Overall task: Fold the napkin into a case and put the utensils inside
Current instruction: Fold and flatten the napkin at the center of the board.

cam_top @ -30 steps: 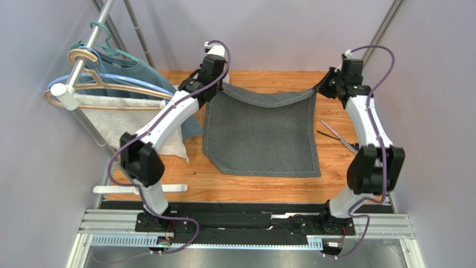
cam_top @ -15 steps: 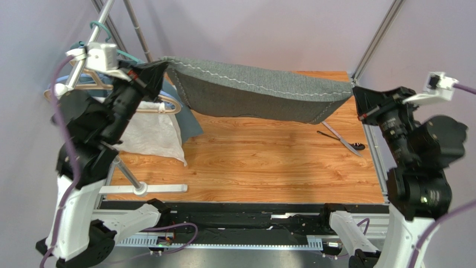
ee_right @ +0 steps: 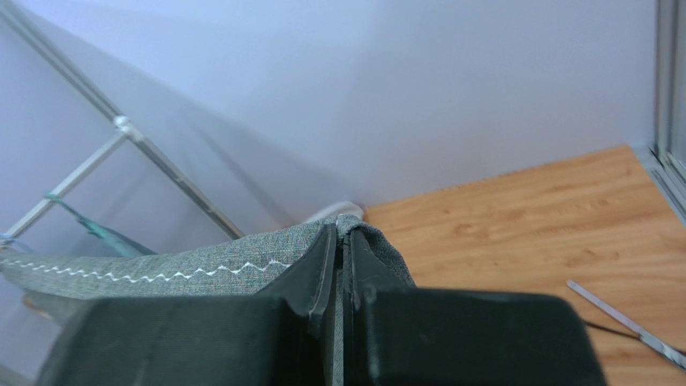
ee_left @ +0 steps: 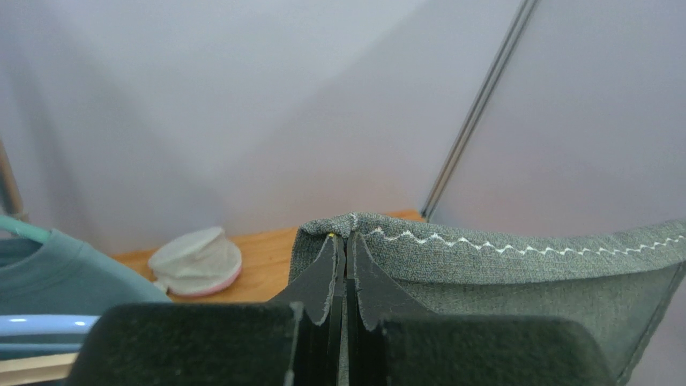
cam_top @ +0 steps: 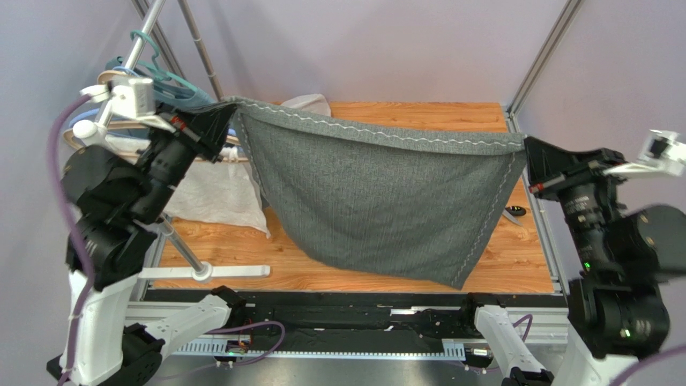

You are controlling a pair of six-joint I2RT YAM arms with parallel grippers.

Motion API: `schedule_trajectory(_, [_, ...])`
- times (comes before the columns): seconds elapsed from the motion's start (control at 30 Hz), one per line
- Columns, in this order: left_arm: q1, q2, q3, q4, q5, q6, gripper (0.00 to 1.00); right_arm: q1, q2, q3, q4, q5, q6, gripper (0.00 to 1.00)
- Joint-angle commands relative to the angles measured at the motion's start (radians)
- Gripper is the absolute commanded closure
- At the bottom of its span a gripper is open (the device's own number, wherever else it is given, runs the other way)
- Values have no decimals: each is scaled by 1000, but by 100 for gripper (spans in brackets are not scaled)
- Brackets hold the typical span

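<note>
napkin (cam_top: 378, 201) hangs fuller than before (left gripper (cam_top: 234, 110), right gripper (cam_top: 528, 146) pinching corners)

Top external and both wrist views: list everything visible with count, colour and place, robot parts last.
table: one, orange-brown wood, under everything.
napkin: one, dark grey with pale zigzag stitch, hanging in mid-air by its top corners.
utensils: two, one silver, one thin and dark, table's right side.
towel: one, white, table's left side.
rack: one, white and metal, left edge.
hangers: at least three, teal, light blue, beige, on the rack.
garment: one, teal, on a hanger.
round pad: one, white with pink rim, far edge.
left gripper: black, shut on the napkin's left corner.
right gripper: black, shut on its right corner.
</note>
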Motion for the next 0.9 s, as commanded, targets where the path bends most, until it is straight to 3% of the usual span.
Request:
schedule_trajectory(0.0, [0,162,-3,-64,-118,-29,100,3,69,-209,68,107,-67,100])
schedule_trajectory(0.13, [0,315,-12,-59,-162,-26,100,3,176,-312,172,169,-104,100])
schedule_trajectory(0.4, [16,676,-40,67,-295,-22,100,3,461,-450,451,144,-118,100])
schedule_trajectory(0.63, [58,972,49,159,-369,12,100,1,815,-321,511,84,-150,100])
schedule_trajectory(0.87, [99,1098,107,182,-335,23,100,-1,1043,-171,479,20,-153,100])
